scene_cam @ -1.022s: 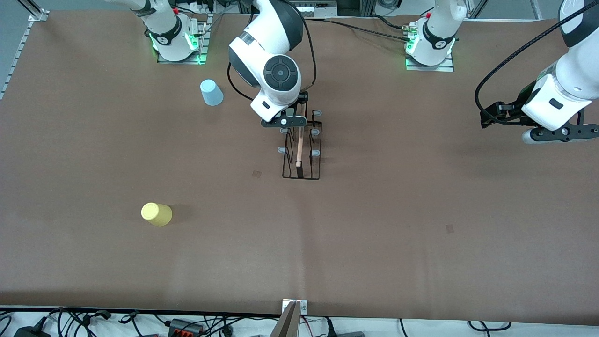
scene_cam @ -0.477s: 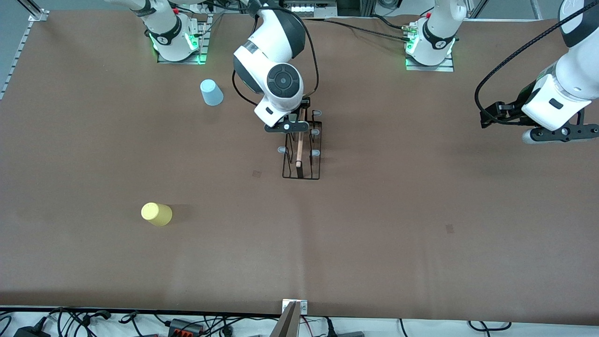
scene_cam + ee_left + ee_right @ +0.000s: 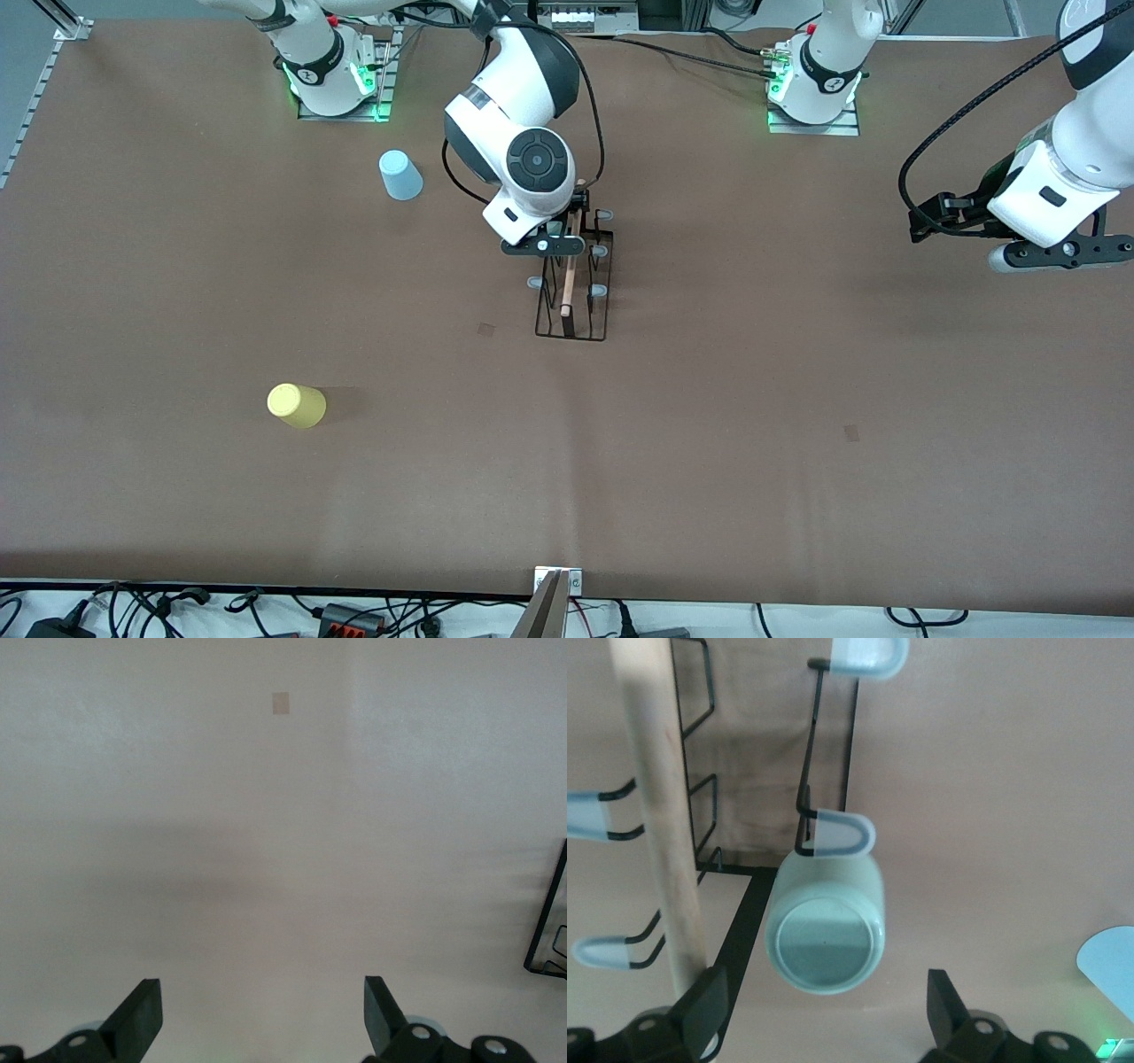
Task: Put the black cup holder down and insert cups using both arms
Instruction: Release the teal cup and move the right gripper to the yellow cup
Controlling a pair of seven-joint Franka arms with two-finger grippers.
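Centrally on the brown table (image 3: 726,425) stands the black cup holder (image 3: 571,306), its light wooden handle (image 3: 569,275) running along the top and its pegs tipped in pale grey-blue. Over the end of the holder toward the robots' bases the right gripper (image 3: 542,246) is held; in the right wrist view its fingers (image 3: 700,1005) are seen spread apart, with the mint green cup (image 3: 826,926) lying between them, bottom toward the camera, just beside a peg tip (image 3: 837,833) and not pressed by either finger. The light blue cup (image 3: 400,175) is seen at about ten o'clock from the holder, toward the right arm's end of the table, and the yellow cup (image 3: 297,405) at about eight o'clock, nearer the front camera and well apart from the holder. The left gripper (image 3: 1059,252) is kept waiting over the left arm's end of the table, its fingers (image 3: 137,1014) parted with only bare table between them.
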